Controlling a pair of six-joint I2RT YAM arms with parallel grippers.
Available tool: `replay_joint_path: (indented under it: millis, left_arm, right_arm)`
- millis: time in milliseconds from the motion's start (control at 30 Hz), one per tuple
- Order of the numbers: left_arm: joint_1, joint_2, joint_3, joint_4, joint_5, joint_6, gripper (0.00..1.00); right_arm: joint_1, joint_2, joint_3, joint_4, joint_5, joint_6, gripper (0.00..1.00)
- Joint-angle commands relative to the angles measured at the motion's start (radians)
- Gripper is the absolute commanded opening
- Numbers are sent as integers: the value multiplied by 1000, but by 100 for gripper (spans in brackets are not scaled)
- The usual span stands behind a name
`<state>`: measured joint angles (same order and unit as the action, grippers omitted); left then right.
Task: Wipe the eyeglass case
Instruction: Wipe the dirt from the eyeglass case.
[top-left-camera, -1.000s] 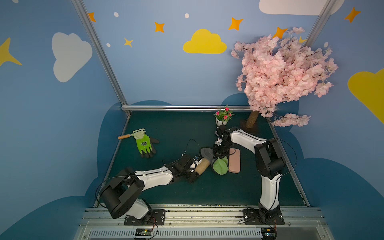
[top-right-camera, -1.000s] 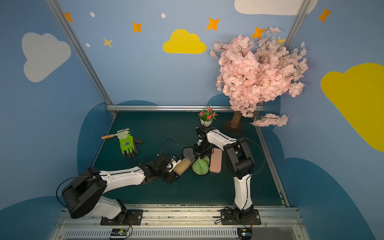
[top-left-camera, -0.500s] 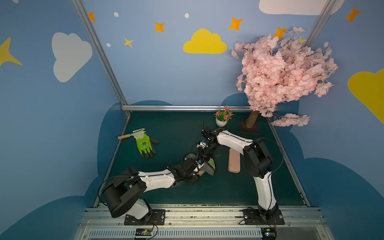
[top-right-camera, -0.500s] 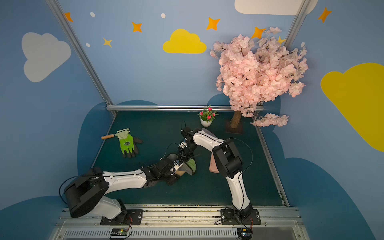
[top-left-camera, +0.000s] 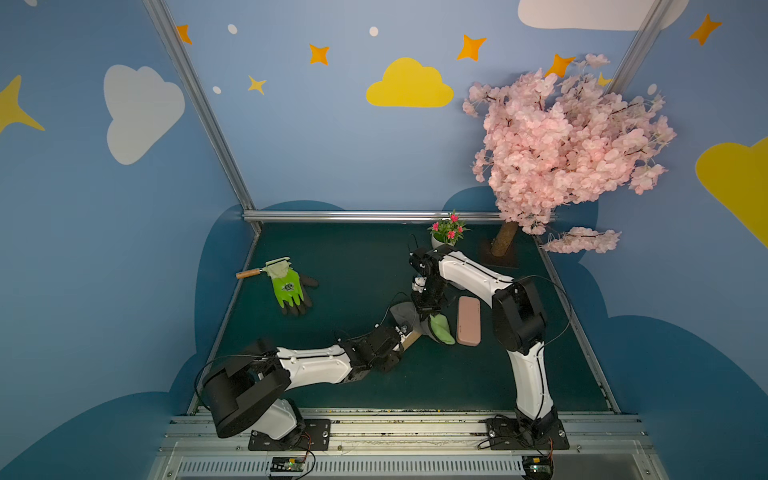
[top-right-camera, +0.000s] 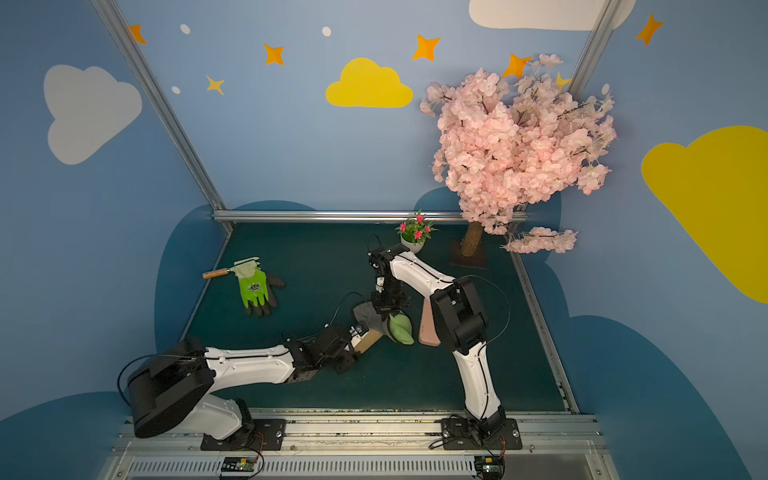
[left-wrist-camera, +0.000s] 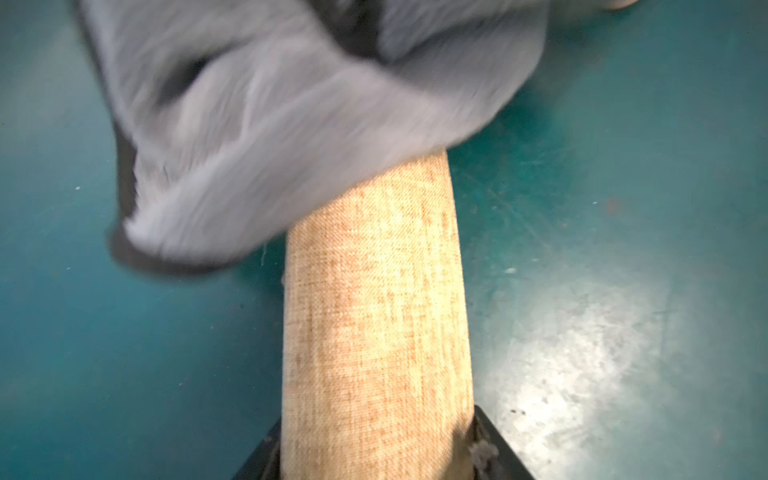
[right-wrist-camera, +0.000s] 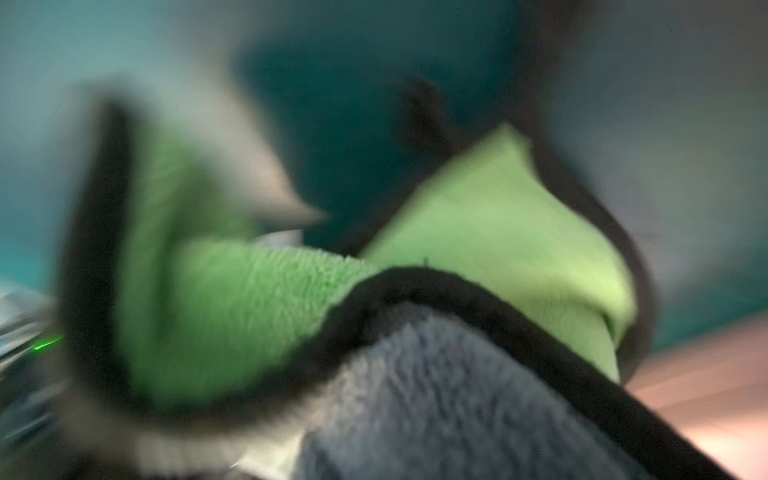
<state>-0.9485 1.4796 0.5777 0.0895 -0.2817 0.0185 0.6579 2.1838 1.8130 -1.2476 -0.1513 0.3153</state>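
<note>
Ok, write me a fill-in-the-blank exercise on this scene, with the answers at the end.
1. The left gripper is shut on the ____ eyeglass case.
2. The right gripper holds a cloth, grey on one side and ____ on the other.
3. Beside the cloth lies a second case, coloured ____.
4. The glove lies toward the robot's ____ side.
Answers: tan, green, pink, left.
</note>
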Motion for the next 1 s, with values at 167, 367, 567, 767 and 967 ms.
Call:
replay_joint_path:
  millis: [167, 367, 567, 767, 967]
  left_arm:
    - [1, 18, 10, -35, -96, -9, 3]
    - [0, 28, 13, -30, -77, -11, 3]
    - [-1, 27, 11, -36, -85, -42, 3]
    - [-1, 22, 15, -60, -78, -69, 3]
    - [0, 30, 31, -75, -54, -73, 3]
  right_arm:
    - [76, -31, 104, -17, -231, 17, 0]
    - [-3, 19, 43, 167, -523, 122, 0]
    - [-107, 31, -127, 190, -337, 116, 0]
    - [-76, -63, -230, 119, -2, 76, 0]
    - [-52, -138, -227, 131, -14, 96, 0]
